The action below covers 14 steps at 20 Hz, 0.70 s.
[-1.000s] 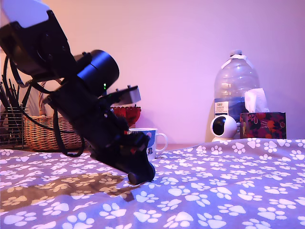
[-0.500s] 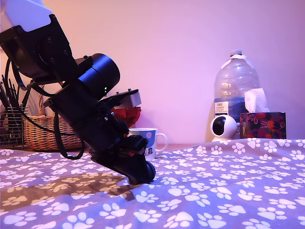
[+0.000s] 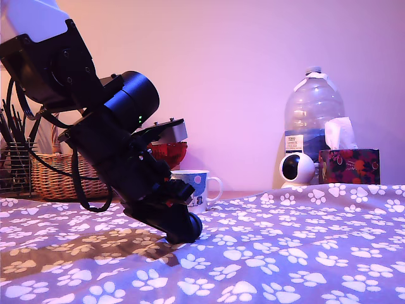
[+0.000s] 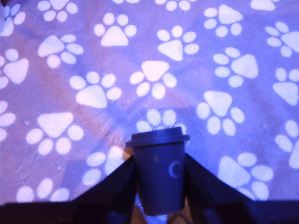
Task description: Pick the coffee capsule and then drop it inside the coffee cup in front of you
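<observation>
In the exterior view, the black robot gripper leans down onto the purple cloth with white paw prints. Just behind it stands the white ceramic mug with blue print.

In the wrist view, the jaws pinch the small dark blue plastic capsule from both sides, its flanged rim toward the cloth.

Setting: a home room. Surface covered by a paw-print cloth. Household items along a plain wall: wicker basket, water jug, tissue box, small round camera, mug, red goblet.
</observation>
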### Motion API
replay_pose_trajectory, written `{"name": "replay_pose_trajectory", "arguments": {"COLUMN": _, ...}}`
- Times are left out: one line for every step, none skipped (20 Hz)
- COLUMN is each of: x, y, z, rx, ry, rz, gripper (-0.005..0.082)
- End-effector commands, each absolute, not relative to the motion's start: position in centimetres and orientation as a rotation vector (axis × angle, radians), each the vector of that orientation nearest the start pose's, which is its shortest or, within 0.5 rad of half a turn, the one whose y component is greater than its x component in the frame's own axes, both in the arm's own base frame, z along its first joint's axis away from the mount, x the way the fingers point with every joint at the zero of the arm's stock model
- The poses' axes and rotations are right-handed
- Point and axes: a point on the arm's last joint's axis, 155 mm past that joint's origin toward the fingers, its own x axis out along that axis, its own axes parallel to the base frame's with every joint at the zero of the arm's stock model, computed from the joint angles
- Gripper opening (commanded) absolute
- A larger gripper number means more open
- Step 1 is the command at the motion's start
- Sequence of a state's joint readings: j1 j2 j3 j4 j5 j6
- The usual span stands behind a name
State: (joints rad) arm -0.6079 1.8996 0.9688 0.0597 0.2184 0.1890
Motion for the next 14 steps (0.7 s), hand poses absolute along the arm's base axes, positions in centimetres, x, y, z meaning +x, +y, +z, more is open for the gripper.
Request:
{"name": "replay_pose_trajectory", "arguments": {"x": 35.0, "y": -29.6, "z": -0.9, "rx": 0.344, "ry": 0.834, "rz": -0.863, "gripper": 0.0211}}
{"name": "replay_pose_trajectory", "arguments": {"x": 35.0, "y": -29.6, "z": -0.9, "rx": 0.344, "ry": 0.833, "rz": -0.863, "gripper": 0.0211}}
{"name": "replay_pose_trajectory", "arguments": {"x": 35.0, "y": -29.6, "z": -0.9, "rx": 0.344, "ry": 0.832, "rz": -0.863, "gripper": 0.0210}}
{"name": "replay_pose_trajectory", "arguments": {"x": 35.0, "y": -29.6, "z": -0.7, "rx": 0.343, "ry": 0.829, "rz": -0.865, "gripper": 0.0205}}
{"name": "replay_pose_trajectory", "arguments": {"x": 35.1, "y": -29.7, "z": -0.5, "rx": 0.341, "ry": 0.824, "rz": -0.867, "gripper": 0.0186}}
{"name": "replay_pose_trajectory", "arguments": {"x": 35.1, "y": -29.7, "z": -0.1, "rx": 0.340, "ry": 0.815, "rz": -0.867, "gripper": 0.0159}}
{"name": "replay_pose_trajectory", "arguments": {"x": 35.2, "y": -29.8, "z": 0.5, "rx": 0.337, "ry": 0.802, "rz": -0.867, "gripper": 0.0139}}
{"name": "replay_pose_trajectory", "arguments": {"x": 35.3, "y": -29.9, "z": 1.2, "rx": 0.334, "ry": 0.786, "rz": -0.868, "gripper": 0.0128}}
{"name": "replay_pose_trajectory", "arguments": {"x": 35.5, "y": -29.9, "z": 2.1, "rx": 0.327, "ry": 0.770, "rz": -0.866, "gripper": 0.0126}}
{"name": "replay_pose_trajectory", "arguments": {"x": 35.5, "y": -30.0, "z": 2.8, "rx": 0.324, "ry": 0.757, "rz": -0.866, "gripper": 0.0126}}
{"name": "replay_pose_trajectory", "arguments": {"x": 35.4, "y": -29.9, "z": 3.5, "rx": 0.322, "ry": 0.749, "rz": -0.866, "gripper": 0.0126}}
{"name": "replay_pose_trajectory", "arguments": {"x": 35.3, "y": -29.8, "z": 4.2, "rx": 0.321, "ry": 0.743, "rz": -0.866, "gripper": 0.0126}}
{"name": "replay_pose_trajectory", "arguments": {"x": 35.3, "y": -29.8, "z": 4.8, "rx": 0.317, "ry": 0.735, "rz": -0.865, "gripper": 0.0127}}
{"name": "replay_pose_trajectory", "arguments": {"x": 35.2, "y": -29.7, "z": 5.4, "rx": 0.316, "ry": 0.729, "rz": -0.866, "gripper": 0.0127}}
